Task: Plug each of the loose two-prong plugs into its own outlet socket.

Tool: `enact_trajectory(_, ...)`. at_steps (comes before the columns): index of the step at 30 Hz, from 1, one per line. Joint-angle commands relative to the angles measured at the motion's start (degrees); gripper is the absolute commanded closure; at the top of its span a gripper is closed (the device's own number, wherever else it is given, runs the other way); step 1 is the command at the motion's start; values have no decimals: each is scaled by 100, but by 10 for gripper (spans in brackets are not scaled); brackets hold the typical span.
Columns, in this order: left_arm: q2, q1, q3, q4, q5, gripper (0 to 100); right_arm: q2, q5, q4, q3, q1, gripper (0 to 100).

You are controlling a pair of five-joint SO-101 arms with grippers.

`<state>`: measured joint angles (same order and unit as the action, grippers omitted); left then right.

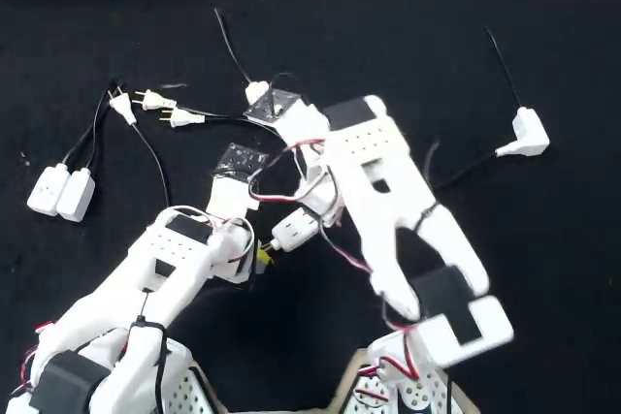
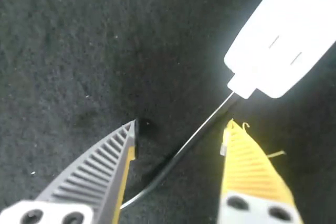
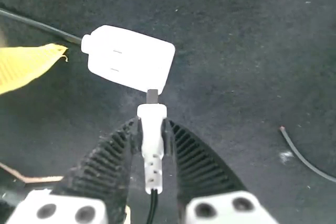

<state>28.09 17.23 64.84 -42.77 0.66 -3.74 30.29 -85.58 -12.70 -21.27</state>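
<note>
My right gripper is shut on a small white two-prong plug. The plug's prongs are above the edge of a white outlet socket lying on the black cloth; two slots show on the socket's face. In the high view this socket lies at the table's middle, between the right gripper and the left gripper. My left gripper is open, its yellow-taped fingers straddling the socket's black cable just behind the socket.
Loose plugs lie at the back left with black cords. Two white sockets sit side by side at the far left. Another white socket lies at the right, and a plug lies behind the right arm.
</note>
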Motion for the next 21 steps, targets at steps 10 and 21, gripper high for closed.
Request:
enact_trajectory(10, 18, 31, -163, -62, -35, 733, -1367, -475, -1046, 2167, -132, 988)
enact_trajectory(21, 18, 31, -163, -53, -44, 733, -1543, -501, -1116, 2255, -229, 988)
